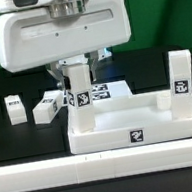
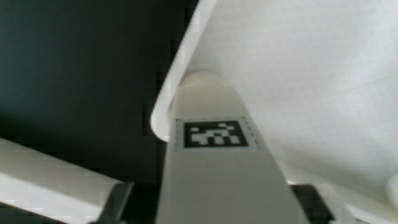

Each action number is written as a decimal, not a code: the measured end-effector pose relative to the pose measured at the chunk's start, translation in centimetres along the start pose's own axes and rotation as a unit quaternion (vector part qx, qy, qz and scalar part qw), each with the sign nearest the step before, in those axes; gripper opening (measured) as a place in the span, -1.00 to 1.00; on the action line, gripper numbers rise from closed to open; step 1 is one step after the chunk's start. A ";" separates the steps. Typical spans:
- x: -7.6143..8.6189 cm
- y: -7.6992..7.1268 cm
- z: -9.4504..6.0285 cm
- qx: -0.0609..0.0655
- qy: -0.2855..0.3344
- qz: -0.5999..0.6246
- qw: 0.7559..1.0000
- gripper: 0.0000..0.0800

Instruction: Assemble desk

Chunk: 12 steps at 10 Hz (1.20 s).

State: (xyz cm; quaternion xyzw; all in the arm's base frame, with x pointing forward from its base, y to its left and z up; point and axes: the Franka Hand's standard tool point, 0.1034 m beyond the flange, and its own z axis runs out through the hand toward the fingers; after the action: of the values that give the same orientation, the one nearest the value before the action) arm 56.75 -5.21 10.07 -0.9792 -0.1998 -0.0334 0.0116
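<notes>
Upright leg [image 2: 214, 140] at the slab [image 1: 140, 127] corner stands inside the pincer [image 2: 210, 198].

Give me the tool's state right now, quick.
Tool: jaws on either side of the upright desk leg at the slab corner, clamped on it.

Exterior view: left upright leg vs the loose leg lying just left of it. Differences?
1. Pose: the left upright leg stands on end; the loose leg lies on its side.
2. Place: the left upright leg is at a corner of the desk slab; the loose leg is on the black table, apart from the slab.
3. The gripper grips the left upright leg; the loose leg is free.
Shared: white square posts, black-and-white tags.
</notes>
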 end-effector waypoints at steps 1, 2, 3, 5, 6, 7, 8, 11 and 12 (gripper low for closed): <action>0.0 0.0 0.0 0.000 0.000 0.012 1.000 -0.28; 0.0 0.0 0.0 0.001 0.000 0.018 1.000 -0.28; -0.1 0.1 0.0 0.005 0.002 0.067 0.998 -0.28; -0.1 0.1 0.0 0.005 0.002 0.179 0.984 -0.28; -0.1 0.1 0.0 0.006 0.002 0.230 0.973 -0.28; -0.3 0.1 0.1 0.006 0.001 0.295 0.955 -0.28; -0.3 0.1 0.1 0.006 0.001 0.326 0.945 -0.28; -0.3 0.1 0.1 0.008 0.001 0.477 0.879 -0.27; -0.3 -0.1 0.1 0.009 -0.002 0.516 0.857 -0.27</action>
State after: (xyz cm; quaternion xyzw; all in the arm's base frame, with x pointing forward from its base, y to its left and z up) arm 56.49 -5.22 9.92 -0.9419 0.3333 -0.0192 0.0359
